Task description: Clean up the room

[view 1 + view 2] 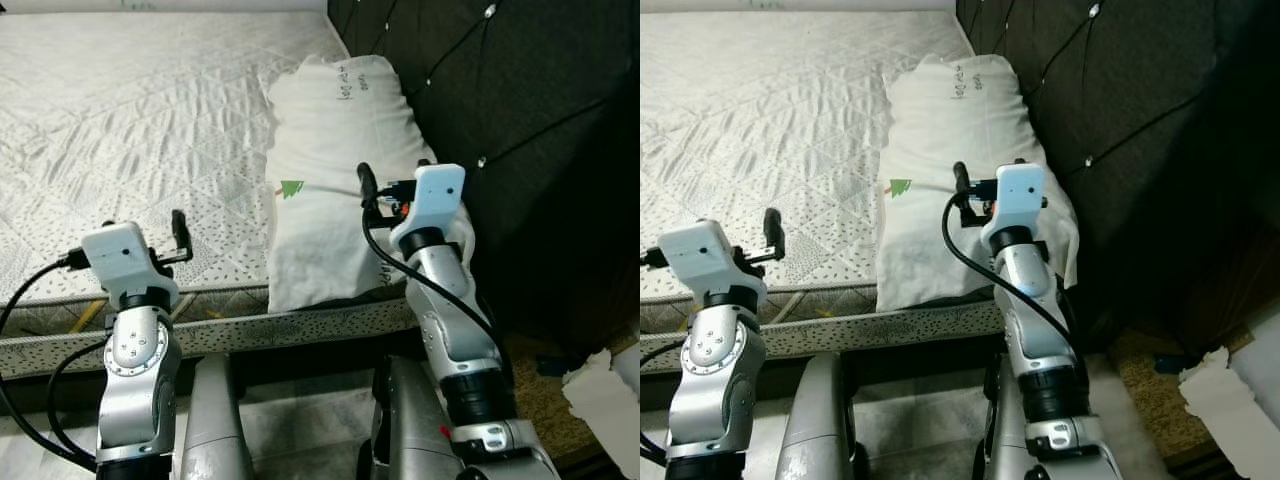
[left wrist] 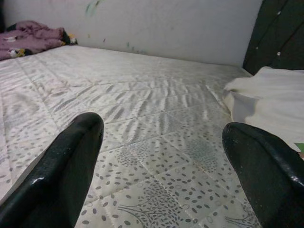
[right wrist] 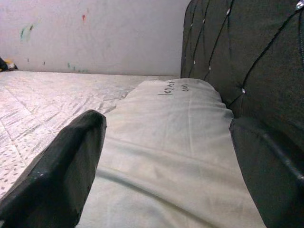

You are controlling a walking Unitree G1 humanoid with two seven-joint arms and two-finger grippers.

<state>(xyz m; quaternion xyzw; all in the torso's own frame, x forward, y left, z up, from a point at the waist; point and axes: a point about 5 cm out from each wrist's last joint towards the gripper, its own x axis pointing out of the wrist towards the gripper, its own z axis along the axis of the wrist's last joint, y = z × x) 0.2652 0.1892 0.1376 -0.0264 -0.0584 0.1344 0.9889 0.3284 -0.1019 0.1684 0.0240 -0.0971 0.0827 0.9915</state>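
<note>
The big bed (image 1: pixel 130 130) has a bare quilted mattress, and a dark padded headboard (image 1: pixel 520 120) stands at its end. A white pillow (image 1: pixel 335 150) lies by the headboard, and its near end hangs a little over the bed's edge. The right gripper (image 3: pixel 166 156) hovers low over the pillow, fingers spread wide and holding nothing. The left gripper (image 2: pixel 164 161) is over the mattress, spread wide and empty too. If the robot nudges the hanging end, I think the pillow could slide off onto the floor.
</note>
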